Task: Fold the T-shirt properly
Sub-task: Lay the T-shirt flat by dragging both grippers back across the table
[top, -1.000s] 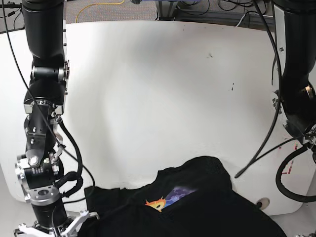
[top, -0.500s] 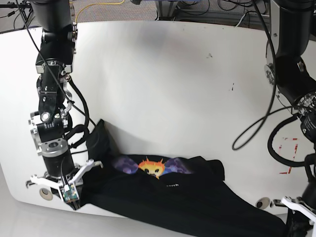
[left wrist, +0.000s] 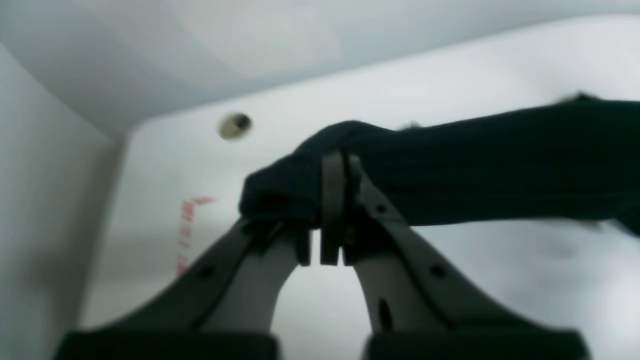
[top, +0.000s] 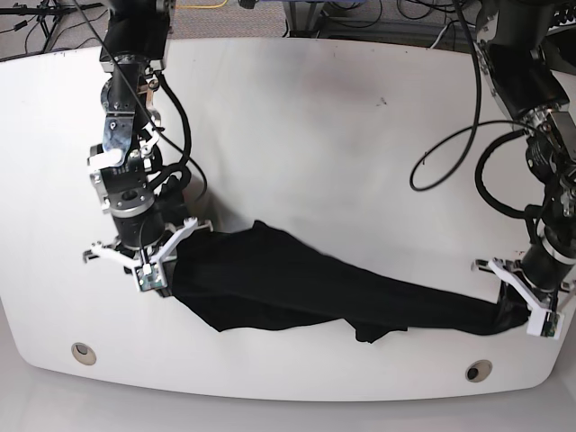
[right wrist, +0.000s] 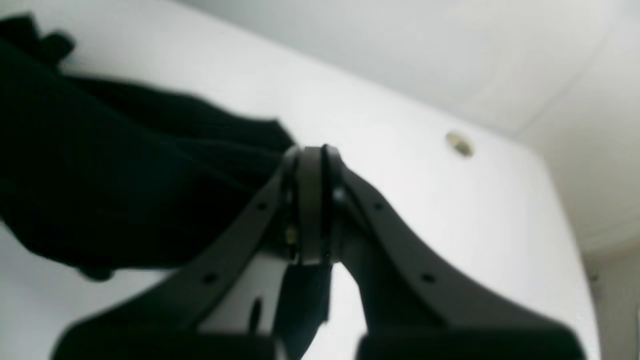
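The black T-shirt (top: 297, 283) hangs stretched in a long band across the near half of the white table (top: 315, 135), sagging in the middle. My right gripper (top: 148, 268), on the base view's left, is shut on its left end. My left gripper (top: 531, 315), at the right, is shut on its other end. In the left wrist view the closed fingertips (left wrist: 334, 170) pinch a bunched fold of the T-shirt (left wrist: 475, 160). In the right wrist view the gripper (right wrist: 311, 160) is shut, with the T-shirt (right wrist: 100, 175) spreading off to its left.
Two round holes (top: 83, 353) (top: 478, 370) sit near the table's front edge. Red markings (left wrist: 187, 235) lie on the table by the left gripper. Loose black cables (top: 450, 153) hang from the right-hand arm. Beyond the far edge, cables lie on the floor.
Both arms have moved away from the front edge, pulling the T-shirt from a crumpled heap into a stretched band. The colourful print has gone out of sight.
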Motion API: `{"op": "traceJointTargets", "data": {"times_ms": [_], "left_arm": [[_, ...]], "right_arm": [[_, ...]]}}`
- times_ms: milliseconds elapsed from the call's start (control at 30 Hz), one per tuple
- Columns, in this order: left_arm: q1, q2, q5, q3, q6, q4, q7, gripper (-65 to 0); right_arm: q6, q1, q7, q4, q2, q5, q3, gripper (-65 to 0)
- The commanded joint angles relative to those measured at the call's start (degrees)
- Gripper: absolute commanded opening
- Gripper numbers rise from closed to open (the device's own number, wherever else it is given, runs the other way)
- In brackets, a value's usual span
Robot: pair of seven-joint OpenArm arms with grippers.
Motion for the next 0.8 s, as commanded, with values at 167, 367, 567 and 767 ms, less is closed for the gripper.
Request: {"op": "traceJointTargets", "data": {"times_ms": [167, 367, 567, 767], "left_arm": [[10.7, -1.3, 0.3, -3.6, 0.5, 3.1, -2.6, -65.0], [19.3, -0.9, 0.3, -6.6, -1.7, 3.7, -2.6, -65.0], [25.0, -1.0, 0.6, -7.1, -2.2, 3.7, -2.6, -65.0], [30.9, -1.3, 0.6, -9.3, -2.2, 3.8, -2.6, -65.0]], "right_arm": [[-0.8, -6.1, 1.4, 1.1, -4.4, -0.7, 0.6, -64.8], [-0.8, -11.6, 1.5, 1.1, -6.5, -0.3, 0.6, -64.8], [-0.8, -16.1, 1.5, 1.1, -8.8, -0.2, 0.3, -64.8], [-0.9, -20.2, 1.5, 1.1, -10.8, -0.3, 0.3, -64.8]]}}
